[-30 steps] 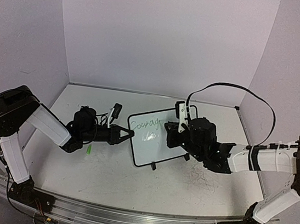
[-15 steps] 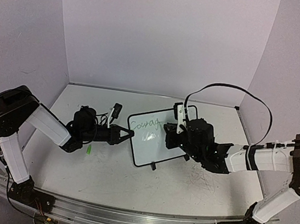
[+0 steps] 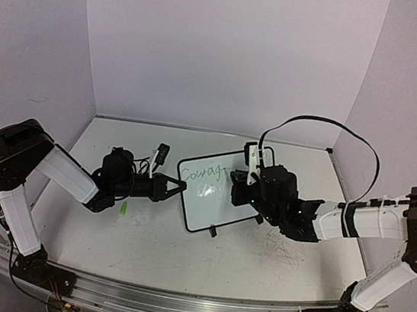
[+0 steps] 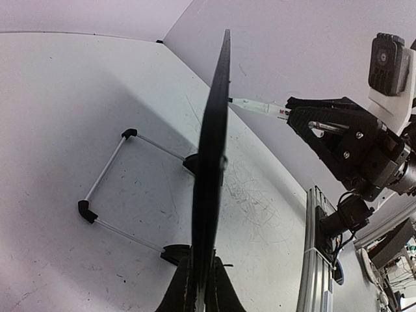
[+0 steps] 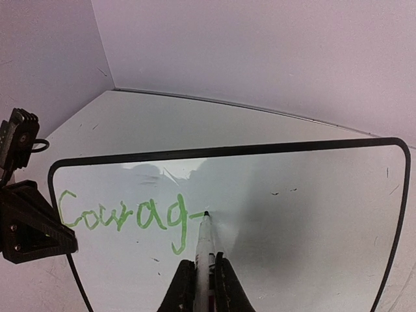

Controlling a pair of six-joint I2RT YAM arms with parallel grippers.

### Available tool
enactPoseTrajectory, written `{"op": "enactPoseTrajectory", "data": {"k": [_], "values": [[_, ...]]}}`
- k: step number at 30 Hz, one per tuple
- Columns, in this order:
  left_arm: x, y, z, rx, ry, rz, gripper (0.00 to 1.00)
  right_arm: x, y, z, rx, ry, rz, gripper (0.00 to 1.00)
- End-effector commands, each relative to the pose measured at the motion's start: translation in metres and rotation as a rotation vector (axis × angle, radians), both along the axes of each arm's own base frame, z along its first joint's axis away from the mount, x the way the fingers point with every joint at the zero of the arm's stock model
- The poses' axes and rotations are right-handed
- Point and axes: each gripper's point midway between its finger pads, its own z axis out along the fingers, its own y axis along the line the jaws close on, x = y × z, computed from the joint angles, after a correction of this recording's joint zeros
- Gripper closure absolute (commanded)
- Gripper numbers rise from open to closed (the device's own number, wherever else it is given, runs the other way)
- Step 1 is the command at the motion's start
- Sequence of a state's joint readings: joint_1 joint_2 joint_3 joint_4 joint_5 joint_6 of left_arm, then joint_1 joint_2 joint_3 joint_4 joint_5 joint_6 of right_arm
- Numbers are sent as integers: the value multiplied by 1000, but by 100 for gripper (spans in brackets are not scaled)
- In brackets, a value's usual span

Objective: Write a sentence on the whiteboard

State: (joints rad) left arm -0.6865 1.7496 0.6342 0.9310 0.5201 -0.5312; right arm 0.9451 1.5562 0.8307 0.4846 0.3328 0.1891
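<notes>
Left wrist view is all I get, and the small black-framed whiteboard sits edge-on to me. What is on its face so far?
Observer: The right wrist view shows green handwritten letters reading "Courag" across the left half of the small white black-framed whiteboard. There is one line only.
Operator: Where on the face is the pen tip?
Observer: The white marker pen, gripped in the right gripper's fingers, has its tip on the board just right of the "g". It sits at the end of a short green stroke.
Operator: Is there room to carry on that line?
Observer: Yes. The board's right half is blank apart from a few tiny dark specks.
</notes>
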Motion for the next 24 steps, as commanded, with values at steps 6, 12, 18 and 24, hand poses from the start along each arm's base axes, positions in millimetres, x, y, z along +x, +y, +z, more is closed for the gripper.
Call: {"op": "enactPoseTrajectory", "data": {"k": [6,12,18,24], "values": [[-1,4,6,-3,4,10,100,11,5,27,51,-64,-17,100],[-1,4,5,-2,6,8,100,11,10,25,49,-60,-1,100],[-2,4,4,0,8,8,100,9,11,18,40,-42,10,100],[-2,4,5,-1,7,9,100,2,9,4,30,-7,23,100]]}}
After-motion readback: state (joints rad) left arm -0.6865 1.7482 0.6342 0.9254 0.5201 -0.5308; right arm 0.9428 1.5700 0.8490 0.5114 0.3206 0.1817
